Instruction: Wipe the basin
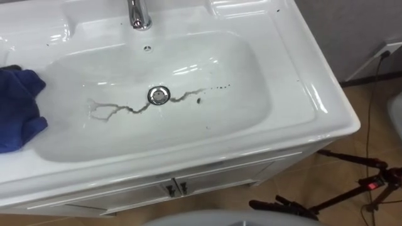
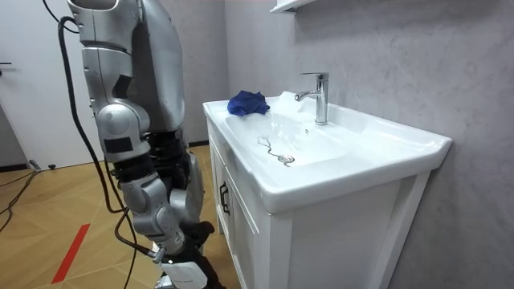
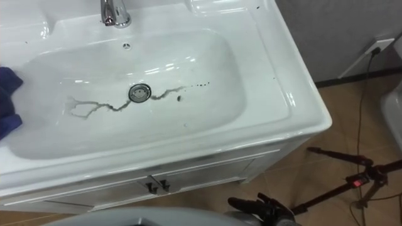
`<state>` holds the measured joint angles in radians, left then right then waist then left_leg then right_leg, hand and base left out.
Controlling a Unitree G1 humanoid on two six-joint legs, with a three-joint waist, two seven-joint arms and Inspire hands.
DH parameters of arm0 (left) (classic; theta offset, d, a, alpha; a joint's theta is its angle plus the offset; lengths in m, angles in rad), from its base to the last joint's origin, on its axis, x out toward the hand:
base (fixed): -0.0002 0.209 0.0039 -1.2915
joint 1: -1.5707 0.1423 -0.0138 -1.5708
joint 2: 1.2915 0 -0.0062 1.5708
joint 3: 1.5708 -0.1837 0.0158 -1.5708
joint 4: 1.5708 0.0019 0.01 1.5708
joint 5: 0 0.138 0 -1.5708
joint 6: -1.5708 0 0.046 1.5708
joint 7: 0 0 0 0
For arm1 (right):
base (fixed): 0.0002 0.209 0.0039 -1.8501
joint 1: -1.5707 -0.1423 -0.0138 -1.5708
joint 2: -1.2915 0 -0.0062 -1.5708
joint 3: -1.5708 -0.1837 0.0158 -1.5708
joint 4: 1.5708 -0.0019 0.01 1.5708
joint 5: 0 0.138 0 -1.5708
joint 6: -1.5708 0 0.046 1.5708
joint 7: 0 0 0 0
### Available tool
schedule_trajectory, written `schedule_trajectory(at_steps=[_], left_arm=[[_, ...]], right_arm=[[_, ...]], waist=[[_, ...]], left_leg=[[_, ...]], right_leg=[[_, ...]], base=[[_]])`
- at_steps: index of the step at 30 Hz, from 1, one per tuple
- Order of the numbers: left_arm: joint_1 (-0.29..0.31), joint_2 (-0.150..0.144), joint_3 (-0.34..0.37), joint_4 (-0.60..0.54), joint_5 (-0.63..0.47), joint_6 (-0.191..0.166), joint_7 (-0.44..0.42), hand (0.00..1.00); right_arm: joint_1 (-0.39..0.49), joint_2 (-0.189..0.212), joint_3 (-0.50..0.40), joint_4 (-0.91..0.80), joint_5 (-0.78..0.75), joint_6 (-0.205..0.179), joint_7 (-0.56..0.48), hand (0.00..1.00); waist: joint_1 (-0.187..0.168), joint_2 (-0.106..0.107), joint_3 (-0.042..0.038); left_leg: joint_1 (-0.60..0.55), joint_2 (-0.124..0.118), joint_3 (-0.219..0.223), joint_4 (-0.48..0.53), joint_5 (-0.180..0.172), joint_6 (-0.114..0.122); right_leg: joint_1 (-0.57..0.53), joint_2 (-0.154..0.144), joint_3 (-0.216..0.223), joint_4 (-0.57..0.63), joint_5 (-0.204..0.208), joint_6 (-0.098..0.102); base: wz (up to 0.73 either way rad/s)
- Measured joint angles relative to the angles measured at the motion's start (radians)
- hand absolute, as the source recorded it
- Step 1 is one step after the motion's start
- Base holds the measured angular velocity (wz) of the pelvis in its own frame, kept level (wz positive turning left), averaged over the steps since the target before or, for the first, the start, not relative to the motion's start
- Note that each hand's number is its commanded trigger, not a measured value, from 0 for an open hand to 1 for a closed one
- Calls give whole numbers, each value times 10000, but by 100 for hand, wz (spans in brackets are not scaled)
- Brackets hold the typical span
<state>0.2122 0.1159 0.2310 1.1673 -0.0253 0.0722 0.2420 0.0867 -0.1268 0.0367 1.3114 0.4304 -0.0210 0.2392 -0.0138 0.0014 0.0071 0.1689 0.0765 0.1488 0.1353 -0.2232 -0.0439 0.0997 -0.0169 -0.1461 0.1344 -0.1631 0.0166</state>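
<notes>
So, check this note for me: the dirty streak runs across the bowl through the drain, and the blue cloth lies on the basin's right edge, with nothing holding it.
One thing is wrong: the blue cloth lies on the left edge of the basin, not the right, as the left eye view shows. The rest stands: the dirty streak runs across the bowl through the drain, and nothing holds the cloth.
</notes>
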Motion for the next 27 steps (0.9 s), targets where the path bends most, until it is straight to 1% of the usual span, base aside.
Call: schedule_trajectory(at_steps=[1,2,4,5,7,10,12,14,15,16,17,19,20,22,23,25,26,27], left_arm=[[-1,12,266,-90,-383,-88,218,0],[-9,17,455,-121,-519,-160,308,0],[5,128,936,-270,-1037,-450,797,0],[6,148,1065,-299,-1056,-508,938,0],[13,195,1544,-315,-1253,-734,1440,0],[142,259,2042,-334,-1423,-800,1943,0],[285,321,2146,-634,-1625,-809,2286,0],[385,398,2201,-776,-1680,-940,2702,0],[466,445,2197,-813,-1667,-1089,2967,0],[507,449,2196,-1067,-1612,-1174,3217,0],[562,449,2194,-1264,-1565,-1209,3342,0],[710,458,2199,-2485,-1554,-1378,3985,0],[702,463,2198,-2798,-1527,-1498,4181,0],[626,546,2198,-3636,-760,-1979,4958,0],[627,564,2199,-3851,-630,-2080,5149,0],[631,578,2202,-4931,-228,-2319,5885,0],[633,589,2202,-5213,-38,-2345,6053,0],[635,619,2200,-5758,366,-2402,6330,0]], right_arm=[[20,-1,-174,-3,-81,6,18,0],[36,-6,-236,-10,-123,9,27,0],[140,-31,-313,-32,-120,10,33,0],[141,-41,-323,-32,-122,12,35,0],[134,-110,-438,-36,-431,76,47,0],[249,-159,-612,-258,-782,202,33,0],[349,-189,-632,-498,-871,218,1,0],[343,-239,-762,-545,-1193,221,-42,0],[343,-260,-867,-568,-1371,217,-90,0],[358,-296,-942,-572,-1501,214,-90,0],[376,-311,-967,-598,-1548,212,-93,0],[571,-381,-977,-895,-1614,135,-100,0],[615,-405,-983,-947,-1618,122,-107,0],[660,-452,-1015,-1046,-1829,53,-168,0],[669,-452,-1012,-1064,-1879,12,-189,0],[795,-445,-1031,-1157,-1890,-92,-281,0],[822,-443,-1030,-1176,-1870,-118,-305,0],[926,-438,-1022,-1298,-1858,-144,-344,0]], waist=[[18,28,-1],[87,35,1],[348,53,13],[412,65,10],[554,98,4],[765,103,-2],[752,114,-9],[759,170,-36],[757,226,-67],[754,277,-94],[761,308,-99],[761,378,-90],[760,381,-89],[829,434,-91],[851,444,-96],[886,447,-95],[904,449,-96],[965,452,-96]], left_leg=[[2,0,-44,0,0,0],[0,0,-67,0,0,0],[-24,-1,-72,-5,-1,0],[-26,-3,-72,-16,-1,-1],[-16,-18,-72,-70,-1,-1],[-25,-28,-127,-68,-2,-1],[-51,-28,-192,-60,-1,0],[-92,-28,-257,-54,-1,0],[-100,-28,-298,-54,-1,0],[-74,-29,-333,-35,-1,0],[-59,-30,-350,-25,-1,0],[-78,-45,-495,12,0,0],[-85,-54,-550,17,2,1],[-114,-79,-671,22,6,5],[-113,-85,-672,25,7,5],[-101,-120,-699,44,7,6],[-92,-128,-699,44,7,6],[-79,-141,-698,45,7,7]], right_leg=[[4,-1,-25,-2,0,0],[-9,-1,-31,-3,-1,0],[-57,5,3,-4,-2,-2],[-68,4,3,-4,-3,-4],[-82,-3,5,7,-4,-3],[-91,-8,25,24,-3,-1],[-82,-14,-59,31,-2,-1],[-86,-18,-121,24,-2,-1],[-70,-21,-170,22,-2,-1],[-13,-27,-191,9,-2,-2],[26,-28,-197,5,-2,-2],[108,-60,-388,3,-6,0],[102,-73,-446,7,-9,3],[42,-90,-462,51,-12,6],[38,-96,-460,57,-12,6],[32,-141,-473,35,-17,16],[33,-144,-454,37,-16,18],[37,-152,-428,39,-11,27]], base=[[9],[0],[-5],[0],[2],[1],[12],[13],[11],[11],[12],[19],[21],[4],[-6],[0],[-4],[-5]])
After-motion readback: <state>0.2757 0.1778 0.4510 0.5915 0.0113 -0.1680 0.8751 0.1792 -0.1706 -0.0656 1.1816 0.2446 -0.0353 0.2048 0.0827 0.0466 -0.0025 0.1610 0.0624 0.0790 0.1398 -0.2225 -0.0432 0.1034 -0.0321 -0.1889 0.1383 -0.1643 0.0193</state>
